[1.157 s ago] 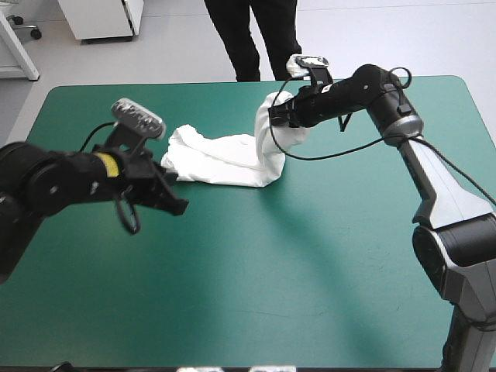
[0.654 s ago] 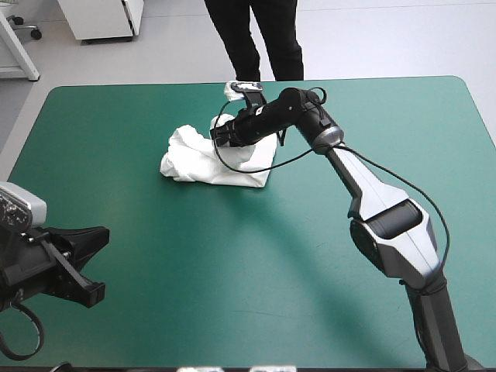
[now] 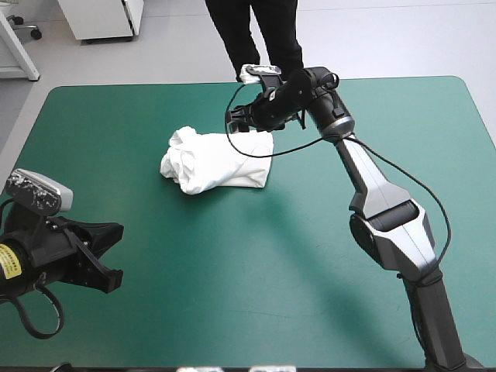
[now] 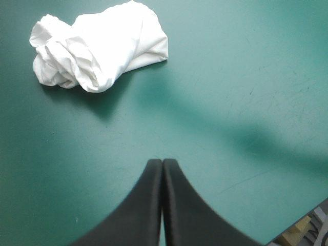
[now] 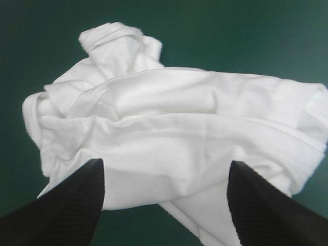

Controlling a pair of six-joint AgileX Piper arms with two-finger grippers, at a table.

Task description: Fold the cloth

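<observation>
"Looking down from above, you had the T-shirt (image 3: 217,159) as a rumpled, folded bundle on the far half of the table, a little left of centre. Where were your arms?"

"Your right gripper (image 3: 236,122) hung over the bundle's far edge. From up there you could not tell how it was set. Its own wrist view settled that: the two black fingers (image 5: 77,200) stood wide apart, pinching nothing, with the white cloth lying ahead of and below them."

"And the left?"

"Your left gripper (image 4: 162,164) was fully closed and empty, the fingers meeting in one pointed arch, well apart from the bundle. The high view put it at the near left part of the table. Its wrist view gave you what the right one could not: the bundle's whole outline, with creased folds bunched at one end and a smoother, squarer end at the other."

"The surface?"

"The teal-green cover (image 3: 256,294) lay flat around the cloth. A broad soft shadow crossed it ahead of the left gripper, and a bit of the table's edge showed off to one side."
</observation>
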